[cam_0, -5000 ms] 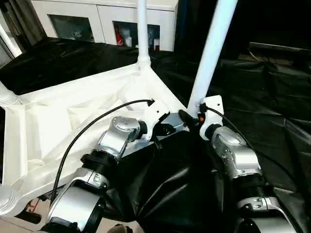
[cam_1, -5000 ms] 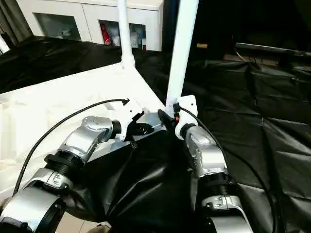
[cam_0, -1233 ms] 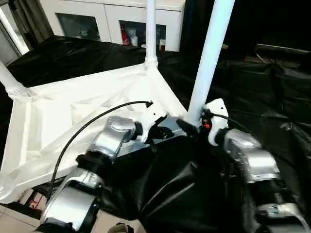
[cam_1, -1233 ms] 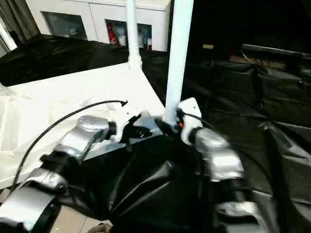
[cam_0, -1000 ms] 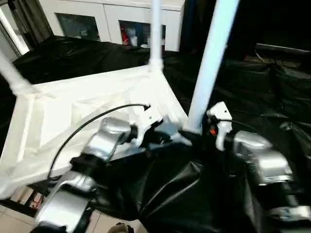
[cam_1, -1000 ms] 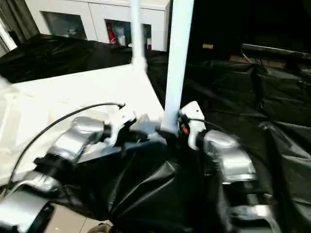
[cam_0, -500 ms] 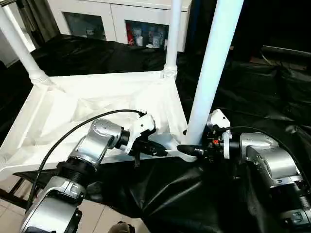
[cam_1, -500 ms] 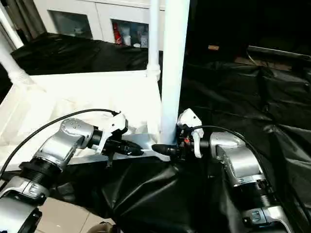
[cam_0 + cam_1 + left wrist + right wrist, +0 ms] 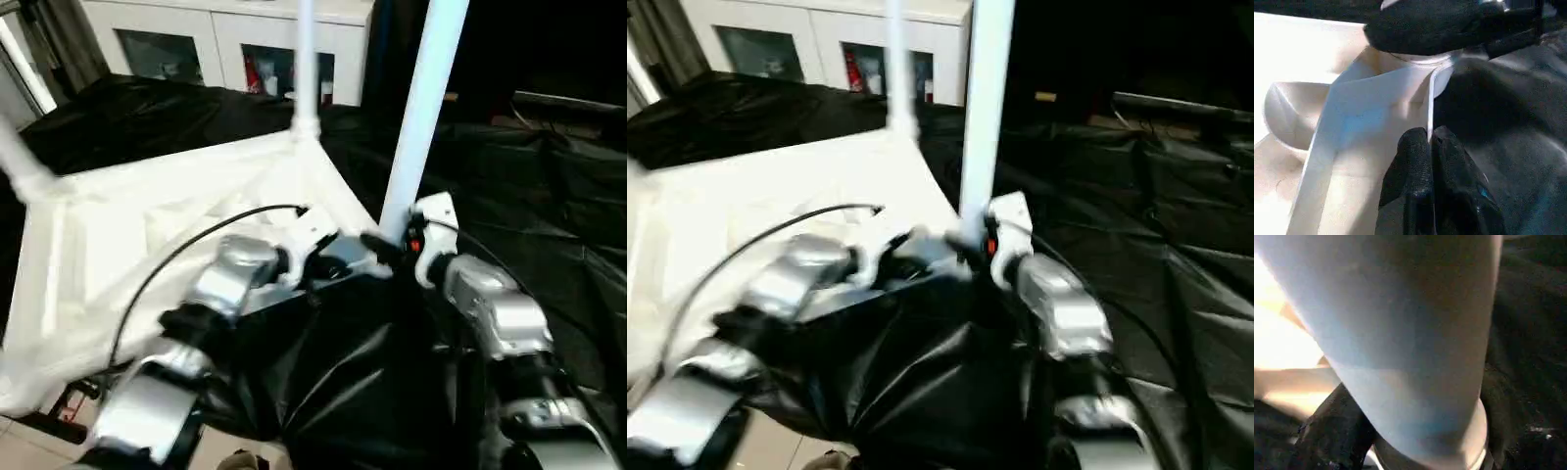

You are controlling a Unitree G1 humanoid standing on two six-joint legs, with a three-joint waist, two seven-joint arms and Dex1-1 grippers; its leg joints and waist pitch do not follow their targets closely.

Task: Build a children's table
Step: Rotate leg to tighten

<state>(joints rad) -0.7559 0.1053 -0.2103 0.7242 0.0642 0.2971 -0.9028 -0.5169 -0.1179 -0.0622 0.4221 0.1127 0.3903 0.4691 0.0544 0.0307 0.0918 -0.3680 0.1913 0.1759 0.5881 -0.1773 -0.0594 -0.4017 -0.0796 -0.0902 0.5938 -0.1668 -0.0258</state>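
Note:
The children's table lies upside down: a white ribbed top (image 9: 147, 235) with white legs standing up from its corners. The nearest leg (image 9: 423, 108) rises from the corner socket right in front of me. My left gripper (image 9: 338, 266) is shut on the thin rim of the top beside that socket; in the left wrist view its fingers (image 9: 1415, 152) pinch the rim edge. My right gripper (image 9: 387, 245) sits at the base of the nearest leg (image 9: 1410, 333), one black finger (image 9: 1327, 435) pressed against the tube. A far leg (image 9: 304, 69) and a left leg (image 9: 20, 166) also stand upright.
Crinkled black sheeting (image 9: 529, 196) covers the surface around and under the table, bunched in a fold (image 9: 343, 372) between my forearms. White cabinets with glass doors (image 9: 225, 49) stand at the back. Tiled floor (image 9: 29, 450) shows at the near left.
The table and my arms have shifted a little. My right gripper's fingers have drawn in around the base of the nearest leg. The left gripper keeps its hold on the rim.

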